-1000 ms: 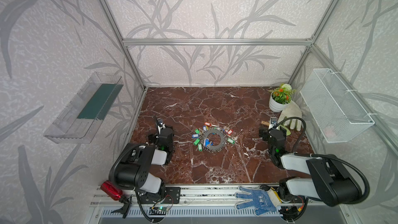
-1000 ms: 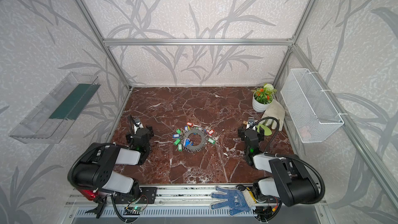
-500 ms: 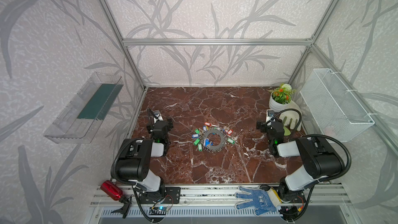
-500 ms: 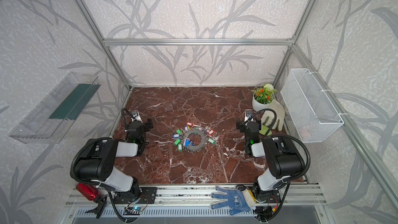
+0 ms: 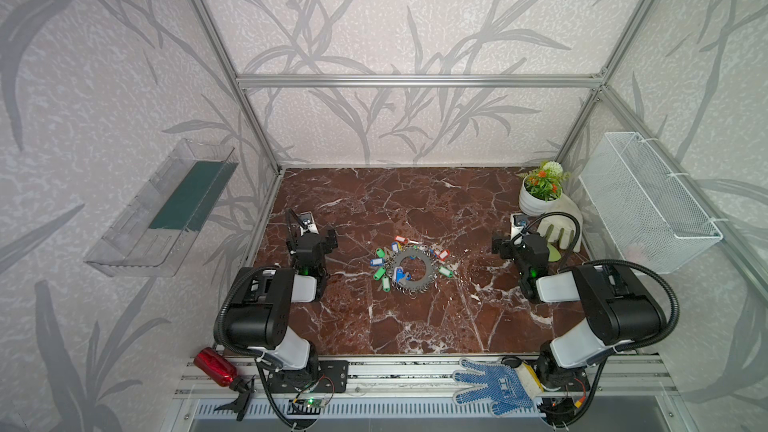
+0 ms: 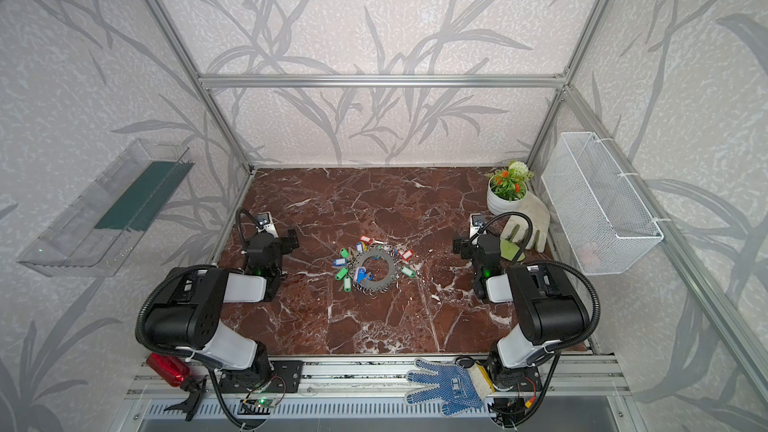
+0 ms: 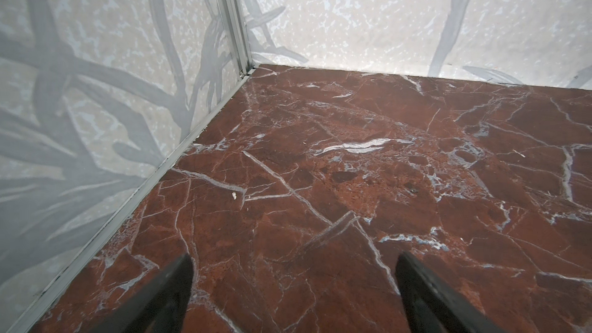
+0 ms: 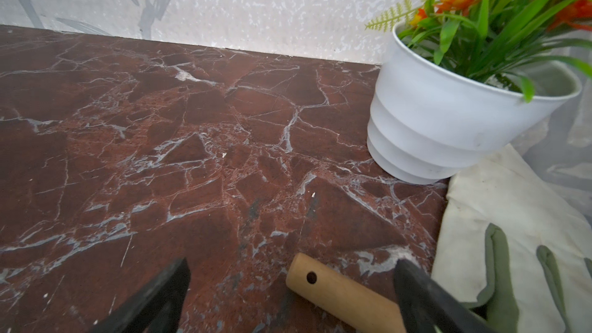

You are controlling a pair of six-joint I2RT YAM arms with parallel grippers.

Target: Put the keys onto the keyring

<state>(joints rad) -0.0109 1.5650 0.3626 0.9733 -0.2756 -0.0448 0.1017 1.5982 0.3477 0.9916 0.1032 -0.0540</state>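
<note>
At the centre of the red marble desk (image 5: 415,326) lay the keyring (image 5: 427,268), a flat grey disc with a large round hole and small wire rings round its rim. The keys (image 5: 377,262), tagged blue, green and red, were strewn round it. Most crowded its left and far edges, two lay on its right, and one blue tag rested on the disc itself (whether any was threaded on a wire ring could not be told).

Well apart to the left, near the side wall, the left claw (image 7: 294,259) hung with its jaws spread wide, only bare marble between them. Well apart to the right, the right claw (image 8: 293,262) was spread just as wide. A wooden handle (image 8: 339,293) lay on the desk in the gap between its jaws, not pinched.

Beyond that claw, in the far right corner, stood a white ribbed pot (image 8: 432,116) of green leaves and orange flowers, with a pale glove (image 8: 512,219) just beside it.

A clear plastic tray (image 5: 166,209) hung on the left wall and a white wire basket (image 5: 648,201) on the right. A blue dotted glove (image 5: 494,384) lay on the front rail.
</note>
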